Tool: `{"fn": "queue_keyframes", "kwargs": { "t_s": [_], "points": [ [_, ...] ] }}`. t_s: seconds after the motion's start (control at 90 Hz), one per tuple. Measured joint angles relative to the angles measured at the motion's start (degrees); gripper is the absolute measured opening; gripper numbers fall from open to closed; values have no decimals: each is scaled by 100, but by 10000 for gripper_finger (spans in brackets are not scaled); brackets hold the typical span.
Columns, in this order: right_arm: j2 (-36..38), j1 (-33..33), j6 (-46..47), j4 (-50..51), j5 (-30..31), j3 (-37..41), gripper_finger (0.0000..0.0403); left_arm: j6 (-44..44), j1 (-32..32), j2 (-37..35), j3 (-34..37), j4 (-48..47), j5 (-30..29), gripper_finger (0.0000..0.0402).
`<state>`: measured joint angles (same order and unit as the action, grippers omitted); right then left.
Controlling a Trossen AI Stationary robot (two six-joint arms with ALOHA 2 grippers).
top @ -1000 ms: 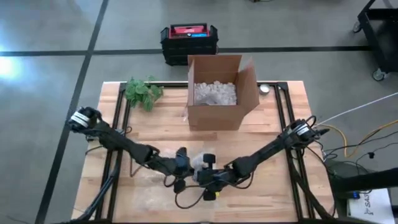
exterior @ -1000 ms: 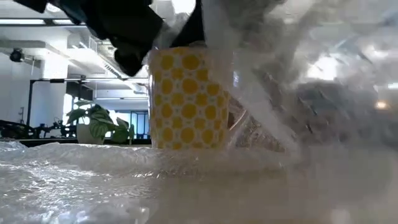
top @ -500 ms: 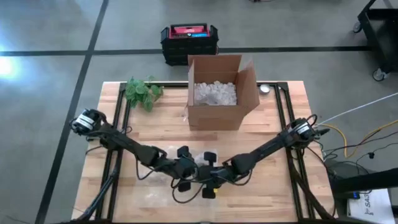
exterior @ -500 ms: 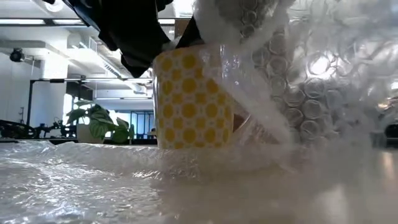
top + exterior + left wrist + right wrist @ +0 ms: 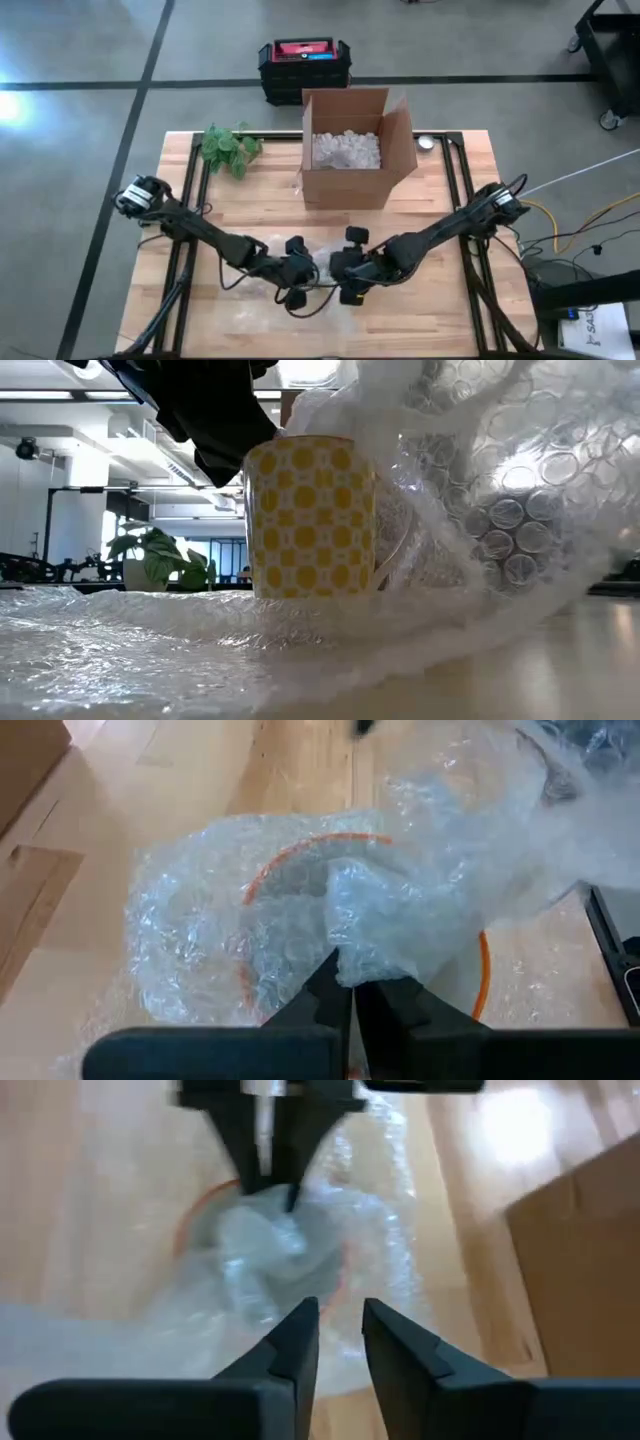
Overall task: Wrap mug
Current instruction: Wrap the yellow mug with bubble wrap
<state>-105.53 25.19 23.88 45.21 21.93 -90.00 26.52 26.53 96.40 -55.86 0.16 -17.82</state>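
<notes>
Mug [image 5: 312, 517] just under left hand [image 5: 345, 982]

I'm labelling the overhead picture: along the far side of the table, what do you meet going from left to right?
Green plant sprig → open cardboard box with white packing fill inside → small round silver object by the right rail.

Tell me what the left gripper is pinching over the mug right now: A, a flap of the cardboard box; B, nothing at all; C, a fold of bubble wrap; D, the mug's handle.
C: the left wrist view shows the left gripper shut on a fold of bubble wrap bunched over the mug rim.
</notes>
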Motion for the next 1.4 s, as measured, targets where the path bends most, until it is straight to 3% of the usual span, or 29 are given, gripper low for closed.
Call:
{"fn": "queue_keyframes", "kwargs": {
  "t_s": [0.344, 0.633, 0.867, 1.022, 1.189, 1.4],
  "points": [
    [-731, -13, -498, -1260, -675, 158, 4, -43, 1, 4, 7, 75, 68, 0],
    [-952, -139, -416, -1402, -671, 142, 7, -79, 16, -380, 39, -114, 459, 0],
    [-949, -162, -520, -1491, -695, 162, 1, 182, 32, -913, 37, -1171, 558, 0],
    [-947, -177, -538, -1528, -695, 164, 2, 29, 31, -1005, 24, -803, 529, 0],
    [-945, -192, -520, -1559, -695, 164, 2, -48, -24, -740, 17, -159, 521, 0],
    [-934, -199, -505, -1552, -708, 167, 2, -55, -69, -54, -11, 11, 532, 0]
  ]
}}
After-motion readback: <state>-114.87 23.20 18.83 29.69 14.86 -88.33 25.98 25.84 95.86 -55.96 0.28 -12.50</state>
